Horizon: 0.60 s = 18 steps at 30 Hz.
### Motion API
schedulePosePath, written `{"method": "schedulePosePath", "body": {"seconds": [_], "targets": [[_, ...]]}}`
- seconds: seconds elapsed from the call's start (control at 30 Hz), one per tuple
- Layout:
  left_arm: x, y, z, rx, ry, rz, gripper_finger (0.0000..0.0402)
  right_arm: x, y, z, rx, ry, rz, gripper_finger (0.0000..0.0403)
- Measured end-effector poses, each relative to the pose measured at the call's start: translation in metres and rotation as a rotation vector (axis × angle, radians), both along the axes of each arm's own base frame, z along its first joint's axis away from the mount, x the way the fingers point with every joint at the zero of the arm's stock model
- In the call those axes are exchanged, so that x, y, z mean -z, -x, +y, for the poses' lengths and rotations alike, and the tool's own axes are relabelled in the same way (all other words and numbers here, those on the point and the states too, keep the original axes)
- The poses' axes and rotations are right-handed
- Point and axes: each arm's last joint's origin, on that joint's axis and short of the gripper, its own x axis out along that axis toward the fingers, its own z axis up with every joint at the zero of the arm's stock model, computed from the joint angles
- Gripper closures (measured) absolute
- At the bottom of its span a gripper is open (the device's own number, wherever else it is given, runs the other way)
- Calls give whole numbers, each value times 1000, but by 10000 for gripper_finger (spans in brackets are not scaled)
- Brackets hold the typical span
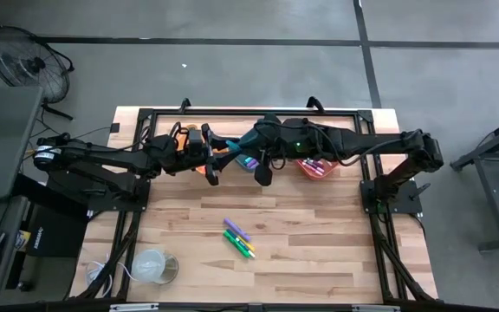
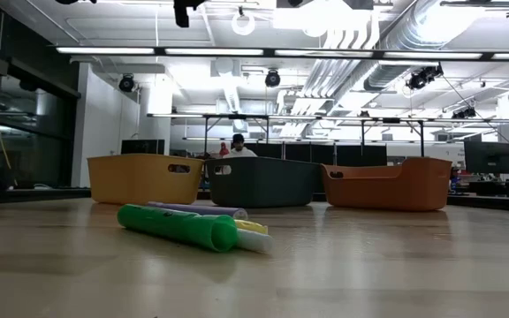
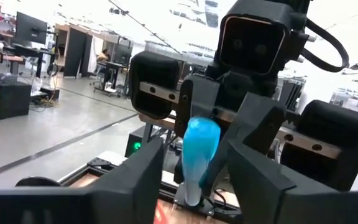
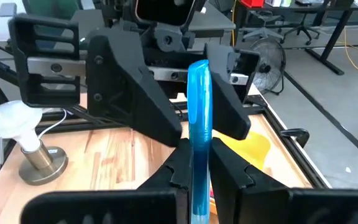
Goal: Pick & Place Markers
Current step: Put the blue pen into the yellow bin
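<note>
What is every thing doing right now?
blue marker: upright, pinched by the right gripper, between the open fingers of the left gripper.
markers on the table: lying flat, capped, untouched.
yellow bin: upright.
grey bin: upright.
orange bin: upright, markers inside.

An open-plan lab; monitor-topped desks [image 2: 489,163], exposed ceiling ducts [image 2: 396,35], strip lights [image 2: 263,53].
</note>
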Motion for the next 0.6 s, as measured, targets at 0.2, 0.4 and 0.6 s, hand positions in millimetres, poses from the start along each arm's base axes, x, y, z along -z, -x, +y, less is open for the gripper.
{"method": "schedulePosePath", "body": {"seconds": [0.2,0.4,0.6], "targets": [[0,0,0,0,0,-3,310,0,0,0,-1,1,1,379],[0,0,0,1,-1,-1,361,0,0,0,-9,0,4,379],[0,0,0,2,-1,-2,361,0,0,1,-19,-3,4,379]]}}
